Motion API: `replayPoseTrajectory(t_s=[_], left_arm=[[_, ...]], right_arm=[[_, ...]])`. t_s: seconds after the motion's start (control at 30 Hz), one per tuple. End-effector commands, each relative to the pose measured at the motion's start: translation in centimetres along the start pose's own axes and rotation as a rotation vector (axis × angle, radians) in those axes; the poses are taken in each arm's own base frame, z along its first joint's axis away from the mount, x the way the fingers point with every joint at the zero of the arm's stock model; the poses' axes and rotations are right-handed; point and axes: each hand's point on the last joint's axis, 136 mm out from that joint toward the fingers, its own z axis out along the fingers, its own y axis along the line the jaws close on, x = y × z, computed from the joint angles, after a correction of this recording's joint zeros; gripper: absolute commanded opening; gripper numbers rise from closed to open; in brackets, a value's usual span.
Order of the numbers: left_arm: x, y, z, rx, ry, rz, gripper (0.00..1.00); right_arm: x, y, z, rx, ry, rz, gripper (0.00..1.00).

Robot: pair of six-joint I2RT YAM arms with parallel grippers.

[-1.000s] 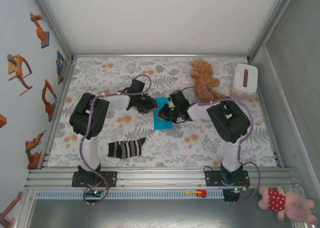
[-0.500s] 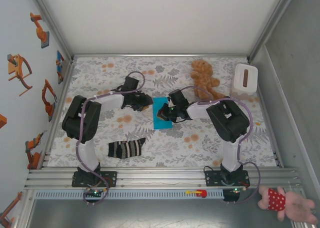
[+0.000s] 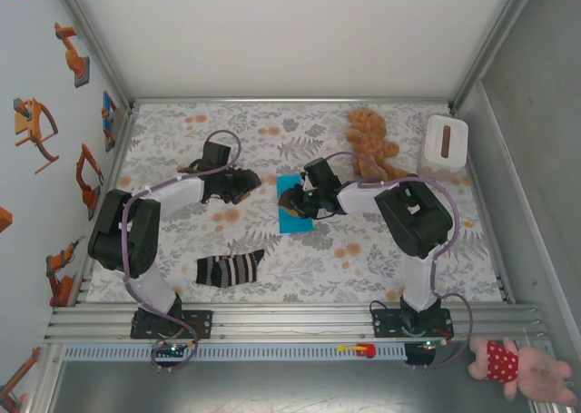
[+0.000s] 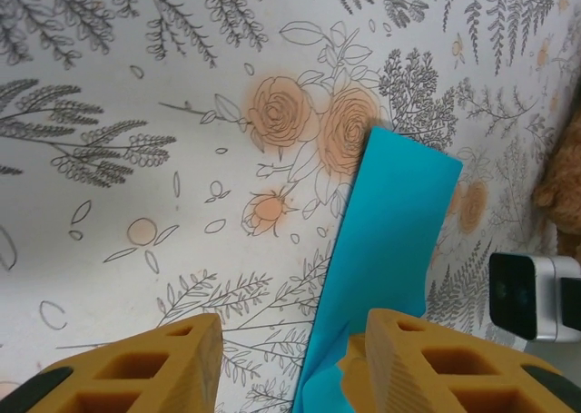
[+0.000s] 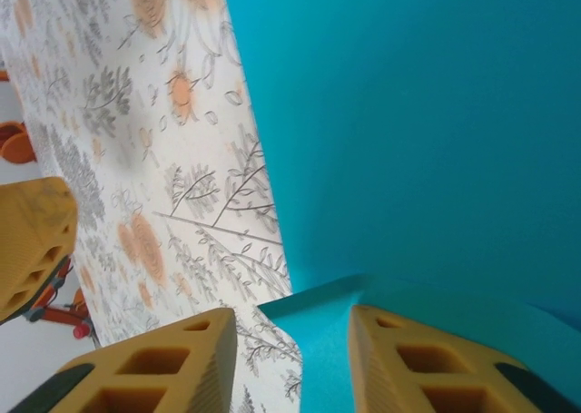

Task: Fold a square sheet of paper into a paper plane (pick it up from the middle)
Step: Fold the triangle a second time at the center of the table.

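**Near edge.** Both arm bases bolted to the aluminium rail (image 3: 290, 320). Off the table at the near right corner: pink spotted soft toy (image 3: 516, 368).

**Near zone of the table.** Floral tablecloth (image 3: 182, 141) across the whole work surface. Black-and-white striped sock (image 3: 230, 270) flat on the cloth, in front of the left arm, well apart from both grippers.

**Centre zone.**
- Turquoise paper (image 3: 292, 221): on the cloth at mid-table, partly bent up at the right gripper, between the two grippers, folded into a narrow strip rather than a full square. In the left wrist view, seen as a long band (image 4: 390, 222) with one slanted end, running away from the camera.
- Left gripper (image 3: 245, 184): just left of the paper, low over the cloth. Jaws apart, cloth and paper in the gap, nothing clamped (image 4: 290, 340). Right-hand finger (image 4: 427, 368) over the paper's near edge; contact not determinable.
- Right gripper (image 3: 292, 200): directly above the middle of the paper. Jaws apart, nothing between them (image 5: 290, 340). Paper (image 5: 436, 113) and cloth below the fingers, with one paper edge passing under the gap.

**Far zone.** Brown teddy bear (image 3: 370, 142) lying on the cloth behind the right arm. White box (image 3: 445, 142) with a dark slot on top, at the far right corner, beside the bear.
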Motion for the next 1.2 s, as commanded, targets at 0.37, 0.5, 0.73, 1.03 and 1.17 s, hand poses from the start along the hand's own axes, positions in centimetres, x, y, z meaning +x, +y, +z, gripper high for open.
replayPoseTrajectory(t_s=[0.37,0.5,0.73,1.03,1.17], left_arm=[[3.0,-3.5,0.6,0.135,0.067,0.06,0.33],[4.6,-4.7,1.8,0.145,0.098,0.101,0.27],[6.1,-4.3,3.8,0.077,0.138,0.127,0.14],[7.0,-4.0,5.1,0.037,0.184,0.141,0.07],[7.1,-3.2,5.6,-0.015,0.187,0.14,0.06]], right_arm=[[1.3,-4.6,0.3,0.168,0.02,0.025,0.16],[1.5,-5.6,0.5,0.198,0.028,0.04,0.05],[1.6,-6.4,0.6,0.227,0.032,0.05,0.0],[1.7,-6.5,0.7,0.224,0.032,0.056,0.0],[1.7,-6.7,0.7,0.228,0.03,0.06,0.0]])
